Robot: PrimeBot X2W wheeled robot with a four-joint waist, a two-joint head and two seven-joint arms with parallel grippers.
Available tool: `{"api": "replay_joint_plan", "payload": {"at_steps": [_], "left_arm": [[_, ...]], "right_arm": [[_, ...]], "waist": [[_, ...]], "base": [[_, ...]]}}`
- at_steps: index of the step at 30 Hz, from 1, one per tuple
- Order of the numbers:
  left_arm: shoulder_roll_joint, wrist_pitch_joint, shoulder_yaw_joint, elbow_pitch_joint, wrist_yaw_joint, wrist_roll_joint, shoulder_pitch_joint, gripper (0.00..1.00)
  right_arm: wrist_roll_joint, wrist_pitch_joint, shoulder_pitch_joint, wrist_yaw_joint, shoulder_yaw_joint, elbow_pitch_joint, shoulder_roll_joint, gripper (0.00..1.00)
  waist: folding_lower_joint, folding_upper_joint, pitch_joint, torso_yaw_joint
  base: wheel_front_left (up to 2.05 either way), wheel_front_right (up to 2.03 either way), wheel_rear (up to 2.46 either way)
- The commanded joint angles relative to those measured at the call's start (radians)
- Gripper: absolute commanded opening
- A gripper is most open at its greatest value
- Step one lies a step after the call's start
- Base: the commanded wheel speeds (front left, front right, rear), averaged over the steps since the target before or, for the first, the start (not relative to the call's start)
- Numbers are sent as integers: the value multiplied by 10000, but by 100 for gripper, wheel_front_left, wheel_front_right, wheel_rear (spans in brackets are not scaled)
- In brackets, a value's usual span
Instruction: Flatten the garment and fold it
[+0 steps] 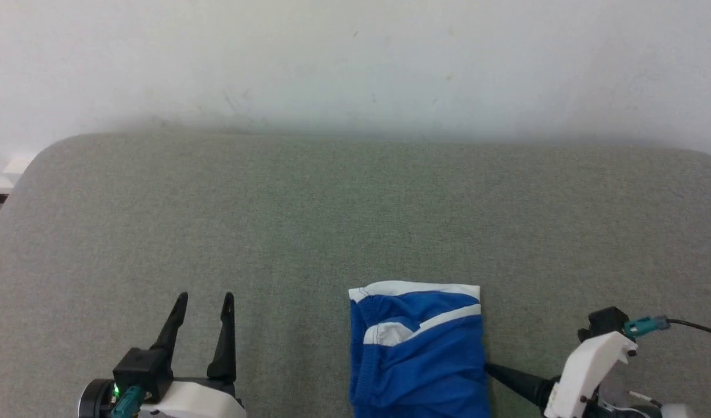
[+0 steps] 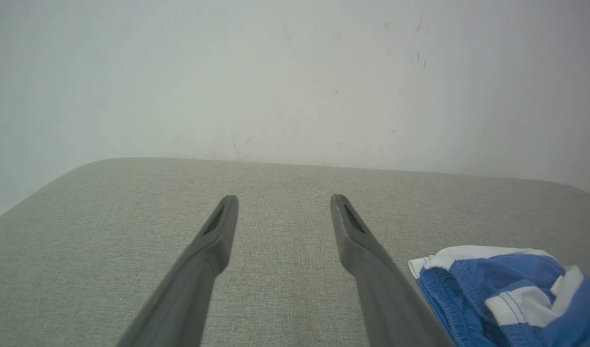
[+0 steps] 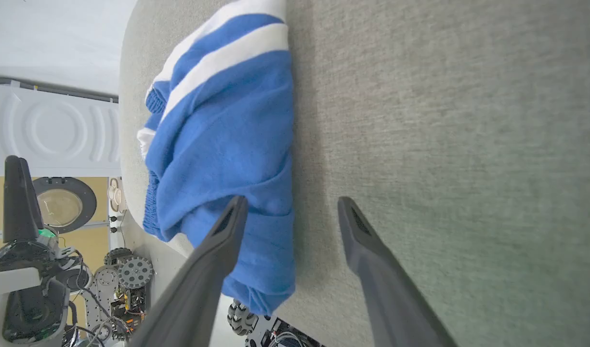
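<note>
Grey worktop (image 1: 355,220), garment (image 1: 416,354) looked pretty much folded, just rumpled; left tool (image 1: 205,297) and right tool (image 3: 292,202) were both spread apart, empty.

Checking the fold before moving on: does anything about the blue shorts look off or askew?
Yes. The royal-blue thin fabric shorts with white bands lie bunched and wrinkled rather than squarely folded, and in the right wrist view one end droops past the edge of the grey fabric-covered table.
</note>
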Motion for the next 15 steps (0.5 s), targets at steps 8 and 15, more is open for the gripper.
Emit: {"api": "replay_joint_plan", "payload": {"at_steps": [8, 15], "left_arm": [[6, -47, -30, -24, 1, 185, -399, 100], [-68, -47, 41, -44, 80, 254, -321, 100]], "right_arm": [[642, -848, -1264, 52, 1476, 2265, 56, 49], [-136, -1568, -1731, 52, 2271, 2386, -211, 0]], "waist": [[0, 0, 343, 398], [0, 0, 302, 337]], "base": [[0, 0, 0], [0, 0, 0]]}}
